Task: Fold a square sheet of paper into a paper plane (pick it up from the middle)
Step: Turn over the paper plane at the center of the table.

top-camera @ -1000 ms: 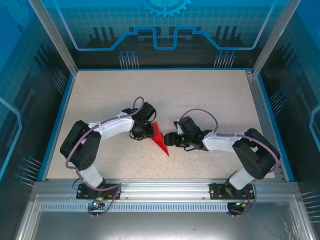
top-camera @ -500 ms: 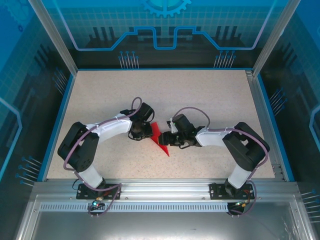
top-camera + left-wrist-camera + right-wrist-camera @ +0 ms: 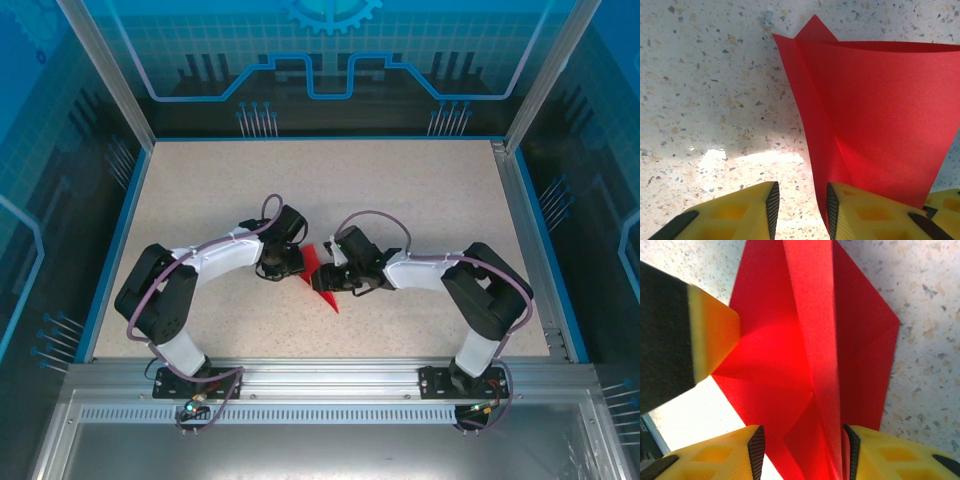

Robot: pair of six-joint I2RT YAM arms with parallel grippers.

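1. Plainly, the sheet of paper [image 3: 810, 340] is only part-folded. A raised centre flap runs down the right wrist frame with creased wings spread on either side. In the overhead frame it lies on the tabletop [image 3: 400, 190] at lower centre, between the two arms.
2. The right end effector [image 3: 802, 432] straddles that flap at the bottom of its frame. Its jaws are apart with the paper between them, not clamped. I judge it is placed to pinch the centre crease.
3. The left end effector [image 3: 801, 187] sits at the bottom of its frame, released, with bare tabletop showing in the gap. The paper's edge lies against its right-hand finger [image 3: 865, 210], apparently to steady the sheet.
4. One left finger [image 3: 710, 335] touches the paper at the upper left of the right wrist frame, probably bracing a wing for the fold.
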